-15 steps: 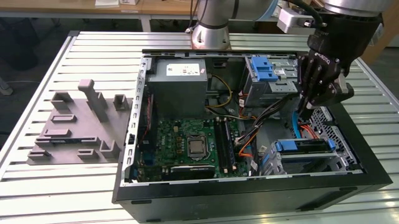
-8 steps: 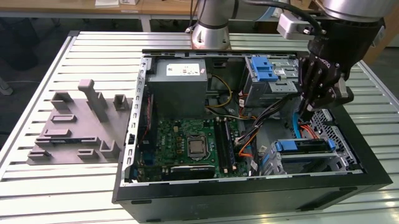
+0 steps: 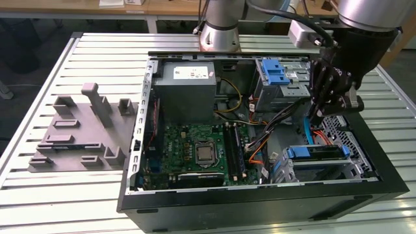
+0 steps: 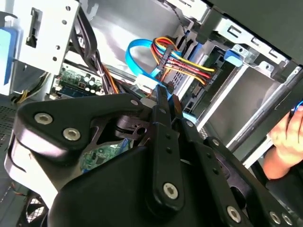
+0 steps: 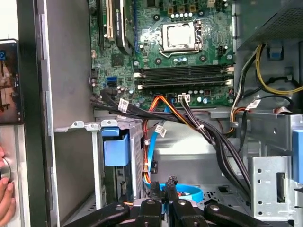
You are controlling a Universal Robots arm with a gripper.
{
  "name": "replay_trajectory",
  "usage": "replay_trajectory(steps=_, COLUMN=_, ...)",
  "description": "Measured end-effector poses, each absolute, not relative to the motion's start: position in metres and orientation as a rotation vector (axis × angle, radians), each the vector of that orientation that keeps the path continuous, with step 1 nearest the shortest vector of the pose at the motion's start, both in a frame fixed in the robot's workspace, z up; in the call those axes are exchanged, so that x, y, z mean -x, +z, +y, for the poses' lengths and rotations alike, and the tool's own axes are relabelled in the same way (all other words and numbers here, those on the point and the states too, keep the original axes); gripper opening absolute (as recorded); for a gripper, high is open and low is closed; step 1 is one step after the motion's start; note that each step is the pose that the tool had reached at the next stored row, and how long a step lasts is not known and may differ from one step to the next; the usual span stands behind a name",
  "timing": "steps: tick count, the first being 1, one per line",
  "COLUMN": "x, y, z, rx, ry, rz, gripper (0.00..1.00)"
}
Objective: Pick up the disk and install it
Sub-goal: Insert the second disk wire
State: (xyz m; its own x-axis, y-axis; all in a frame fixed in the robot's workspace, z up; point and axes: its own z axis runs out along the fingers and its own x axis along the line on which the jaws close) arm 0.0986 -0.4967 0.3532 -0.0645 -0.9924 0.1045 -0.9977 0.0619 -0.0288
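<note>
Disk [image 3: 318, 152] in bay — long axis crosswise

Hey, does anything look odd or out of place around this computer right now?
A person's hand sits just outside the computer case wall, close to the gripper, which is down inside among loose cables. Nothing looks spilled or damaged.

In the first wrist view the black tool [image 5: 163, 201] reaches into an open computer case, its two fingers [image 5: 155, 190] close together beside a blue flat cable [image 5: 182, 193] looped on the case floor. Beyond it lies the green motherboard [image 5: 161, 52] with its silver processor socket [image 5: 181, 36] and dark memory slots [image 5: 182, 75]. A black cable bundle [image 5: 208, 135] crosses the case. A blue carrier [image 5: 115, 147] sits in a metal bay near the tool. A hand [image 5: 5, 191] rests outside the case wall [image 5: 31, 118]
</note>
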Motion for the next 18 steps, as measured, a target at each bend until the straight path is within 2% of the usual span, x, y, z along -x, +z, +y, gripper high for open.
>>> replay_trajectory(steps=11, x=-0.098, y=0.348, z=-0.505, rx=-2.118, ry=0.154, rz=-2.255, gripper=0.16)
replay_trajectory(steps=18, x=-0.096, y=0.345, z=-0.514, rx=-2.139, ry=0.123, rz=-2.272, gripper=0.16)
